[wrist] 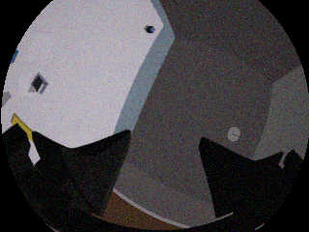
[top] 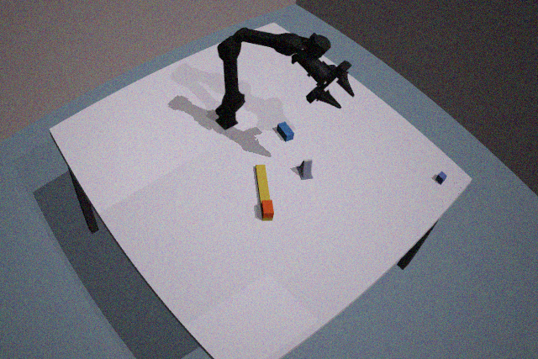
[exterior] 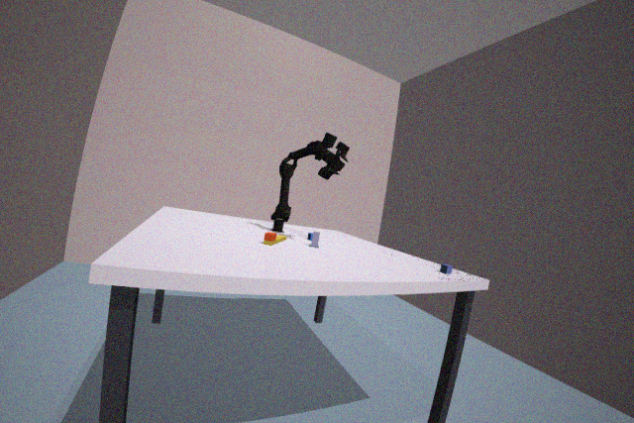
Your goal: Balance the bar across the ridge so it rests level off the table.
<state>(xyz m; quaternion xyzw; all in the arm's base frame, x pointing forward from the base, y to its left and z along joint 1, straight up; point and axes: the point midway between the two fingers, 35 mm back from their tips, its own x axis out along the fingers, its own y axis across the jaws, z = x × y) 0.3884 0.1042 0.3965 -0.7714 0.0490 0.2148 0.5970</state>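
A yellow bar (top: pixel 262 183) (exterior: pixel 279 240) (wrist: pixel 21 126) lies flat on the table, with an orange-red block (top: pixel 267 208) (exterior: pixel 269 236) on its near end. The small grey ridge (top: pixel 306 169) (exterior: pixel 314 240) (wrist: pixel 39 83) stands on the table to the right of the bar, apart from it, with nothing on it. My gripper (top: pixel 347 101) (wrist: pixel 166 139) is open and empty. It is high above the table, well away from the bar and the ridge. In the exterior view its fingertips are small and partly hidden.
A blue block (top: pixel 285 131) (exterior: pixel 310 236) (wrist: pixel 14 56) lies between the arm's base and the ridge. A small dark blue cube (top: pixel 440 177) (exterior: pixel 446 268) (wrist: pixel 150 29) sits near the far right corner of the white table (top: pixel 369 224) (exterior: pixel 215 269) (wrist: pixel 97 63).
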